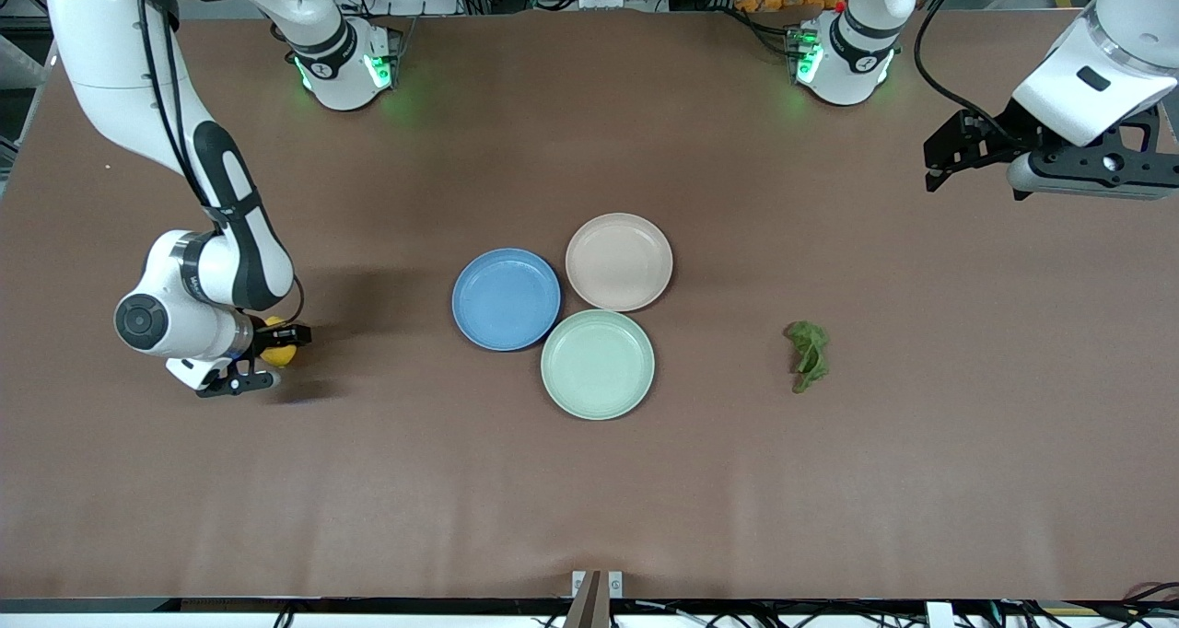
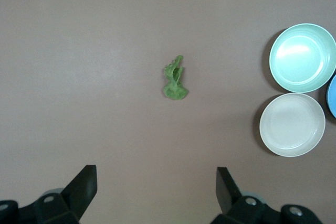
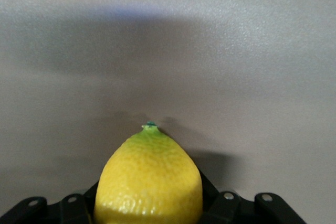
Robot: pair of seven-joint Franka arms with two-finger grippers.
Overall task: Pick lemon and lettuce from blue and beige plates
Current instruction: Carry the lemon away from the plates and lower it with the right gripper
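My right gripper point(image 1: 276, 356) is opening around the yellow lemon point(image 1: 278, 352), low over the table toward the right arm's end. The lemon fills the lower part of the right wrist view point(image 3: 149, 182). The green lettuce leaf point(image 1: 808, 354) lies on the bare table toward the left arm's end and also shows in the left wrist view point(image 2: 175, 80). My left gripper point(image 1: 941, 160) is open and empty, held high over the table's edge at the left arm's end; its fingertips point(image 2: 86, 179) stand wide apart. The blue plate point(image 1: 506, 298) and beige plate point(image 1: 619, 261) are empty.
A pale green plate point(image 1: 598, 364), also empty, touches the blue and beige plates and lies nearest the front camera. In the left wrist view the green plate point(image 2: 303, 57), beige plate point(image 2: 292, 124) and an edge of the blue plate point(image 2: 332, 95) show.
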